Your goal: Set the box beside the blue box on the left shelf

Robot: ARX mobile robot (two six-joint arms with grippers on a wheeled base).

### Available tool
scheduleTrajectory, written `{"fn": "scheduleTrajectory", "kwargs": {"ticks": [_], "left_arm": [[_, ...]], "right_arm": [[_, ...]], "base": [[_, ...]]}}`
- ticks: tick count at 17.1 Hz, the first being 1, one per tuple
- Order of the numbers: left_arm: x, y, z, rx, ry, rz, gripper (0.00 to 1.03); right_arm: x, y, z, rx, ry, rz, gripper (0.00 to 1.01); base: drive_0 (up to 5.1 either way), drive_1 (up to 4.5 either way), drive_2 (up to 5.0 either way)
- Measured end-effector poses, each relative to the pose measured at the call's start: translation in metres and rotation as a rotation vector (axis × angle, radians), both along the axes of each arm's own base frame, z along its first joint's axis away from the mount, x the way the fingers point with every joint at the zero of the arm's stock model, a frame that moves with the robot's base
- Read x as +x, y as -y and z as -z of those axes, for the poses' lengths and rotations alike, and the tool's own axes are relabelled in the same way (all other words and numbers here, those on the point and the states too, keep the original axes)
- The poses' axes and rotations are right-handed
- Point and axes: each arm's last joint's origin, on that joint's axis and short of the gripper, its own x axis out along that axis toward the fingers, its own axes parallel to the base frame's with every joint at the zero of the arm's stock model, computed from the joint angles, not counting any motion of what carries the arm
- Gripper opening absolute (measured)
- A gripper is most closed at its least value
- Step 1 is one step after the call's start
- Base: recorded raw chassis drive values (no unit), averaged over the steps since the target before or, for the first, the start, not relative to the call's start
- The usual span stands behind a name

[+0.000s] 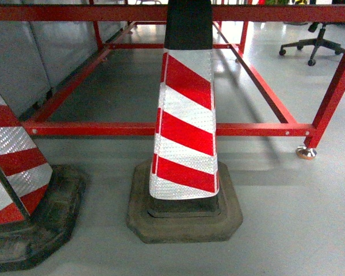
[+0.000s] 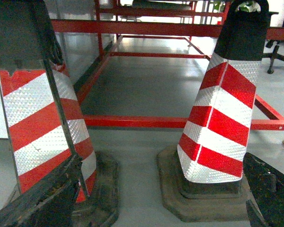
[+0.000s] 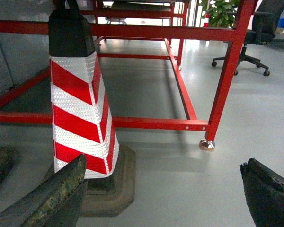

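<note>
Head view, centre: a red-and-white striped traffic cone (image 1: 185, 123) with a black top is seen standing upright on a dark, worn rubber base (image 1: 184, 215), close in front of the camera.
Head view, left edge: a second striped cone (image 1: 14, 167) is cut off by the frame; its black base lies just beside the base of the first, apart from it.
Behind the cones: a red steel frame (image 1: 103, 129) is seen, its low crossbar running left to right, with side rails going back over the grey floor (image 1: 293, 218).
Frame foot: a round metal foot (image 1: 306, 152) is noted under the red post at the right.
Background right: a black office chair (image 1: 313, 43) on castors is seen beyond the frame; a green potted plant (image 3: 222, 12) shows in the right wrist view.
Left gripper (image 2: 156, 198): both dark, scuffed fingers are seen at the lower corners of the left wrist view, spread wide with nothing between them.
Right gripper (image 3: 163, 194): the fingers are likewise spread wide at the lower corners, with floor and the striped cone's base showing between them.
Blue crate: not seen in any view.
Roller shelf: not seen in any view; its location cannot be told.
</note>
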Motion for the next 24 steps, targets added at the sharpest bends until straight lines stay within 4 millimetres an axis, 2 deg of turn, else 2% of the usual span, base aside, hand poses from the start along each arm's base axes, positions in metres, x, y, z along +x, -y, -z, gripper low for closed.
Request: {"fn": "scheduleTrajectory", "kwargs": {"ticks": [24], "left_arm": [[0.0000, -0.0001, 0.0001, 0.003, -0.001, -0.003, 0.98]], "right_arm": [[0.0000, 0.0000, 0.0001, 0.008, -0.001, -0.001, 0.98]], "base": [[0.0, 0.00, 0.0]]}}
